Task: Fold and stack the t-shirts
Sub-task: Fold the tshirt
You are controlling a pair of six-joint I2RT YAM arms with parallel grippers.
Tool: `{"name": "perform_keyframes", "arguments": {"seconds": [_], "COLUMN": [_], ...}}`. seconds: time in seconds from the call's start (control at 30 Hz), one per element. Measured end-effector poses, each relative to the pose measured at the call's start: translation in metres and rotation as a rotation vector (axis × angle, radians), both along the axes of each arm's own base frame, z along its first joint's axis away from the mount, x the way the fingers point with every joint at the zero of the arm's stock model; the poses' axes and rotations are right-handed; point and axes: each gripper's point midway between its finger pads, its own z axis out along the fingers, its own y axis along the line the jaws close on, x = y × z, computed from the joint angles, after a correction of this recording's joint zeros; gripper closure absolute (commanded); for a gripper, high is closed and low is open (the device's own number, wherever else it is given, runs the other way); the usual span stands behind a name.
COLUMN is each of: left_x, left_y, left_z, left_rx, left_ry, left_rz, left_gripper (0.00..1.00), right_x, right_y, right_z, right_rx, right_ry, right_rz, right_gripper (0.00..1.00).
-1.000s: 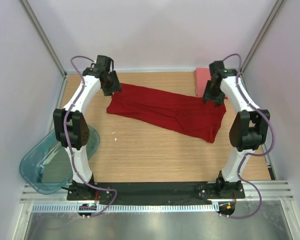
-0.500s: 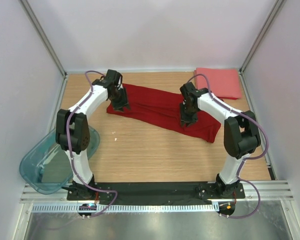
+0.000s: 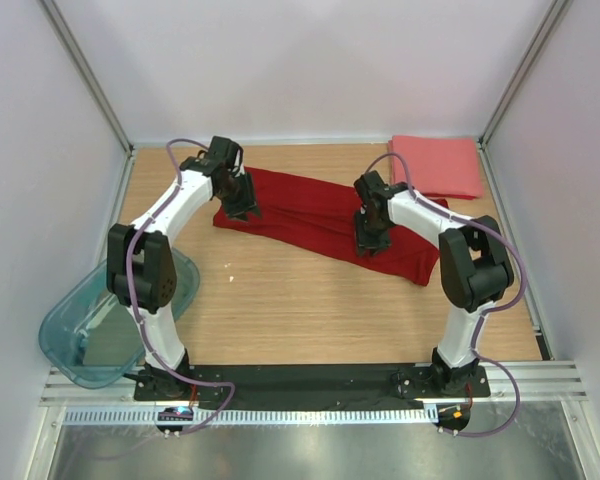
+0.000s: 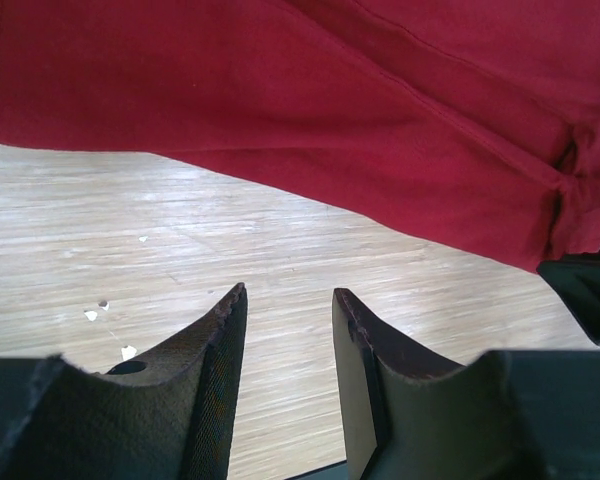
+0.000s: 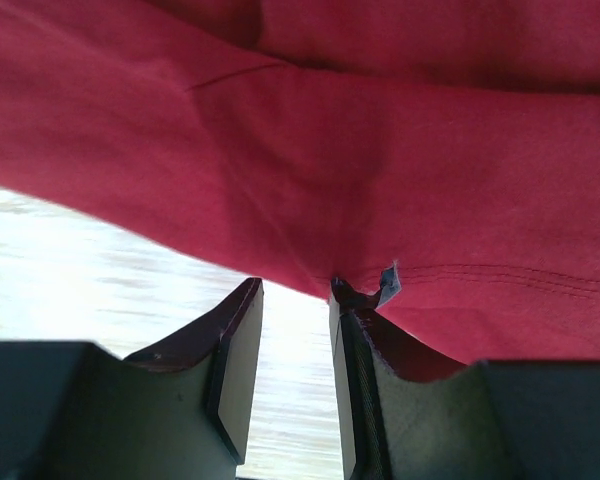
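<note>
The dark red t-shirt point(image 3: 310, 215) lies spread out slantwise across the back half of the table. The salmon-pink t-shirt point(image 3: 438, 166), folded to a rectangle, rests in the back right corner. My left gripper point(image 3: 245, 208) hovers at the red shirt's left end. In the left wrist view the left gripper point(image 4: 290, 292) stands open over bare wood, with the shirt's near edge point(image 4: 280, 100) just beyond its tips. My right gripper point(image 3: 370, 240) is at the shirt's near edge, right of the middle. It point(image 5: 293, 288) is open, its right fingertip point(image 5: 342, 295) touching the hem point(image 5: 330, 130) by a small label point(image 5: 390, 282).
A translucent teal bin point(image 3: 110, 320) sits partly off the table's left front edge. White walls and metal posts close in the table on three sides. A black strip with the arm bases point(image 3: 310, 380) runs along the near edge.
Both arms swung toward the red shirt's near edge, the right one down onto it, uncovering the pink shirt. Both pairs of jaws narrowed. In the last half second the left arm hardly moved; the right still shifted a little.
</note>
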Motion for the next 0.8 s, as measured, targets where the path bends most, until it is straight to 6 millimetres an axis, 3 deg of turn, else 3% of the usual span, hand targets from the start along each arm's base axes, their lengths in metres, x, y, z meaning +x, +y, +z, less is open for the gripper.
{"name": "perform_keyframes", "arguments": {"seconds": [0.3,0.37,0.43,0.8], "left_x": [-0.004,-0.006,-0.005,-0.008], "left_y": [0.001,0.001,0.0,-0.002], "left_z": [-0.005,-0.006,-0.006,-0.009], "left_rx": [0.004,0.004,-0.001,-0.015], "left_ry": [0.016,0.022,0.021,0.03], "left_rz": [-0.001,-0.002,-0.004,-0.011], "left_gripper": [0.59,0.59,0.59,0.59], "right_x": [-0.012,-0.012,-0.013,0.002], "right_y": [-0.016,-0.018,-0.021,-0.022], "right_z": [-0.019,-0.021,-0.022,-0.012], "right_rx": [-0.102,-0.116,-0.134,-0.159], "right_ry": [0.012,0.006,0.002,-0.05], "right_rz": [-0.001,-0.002,-0.003,-0.014], "right_gripper": [0.64,0.69,0.8,0.96]}}
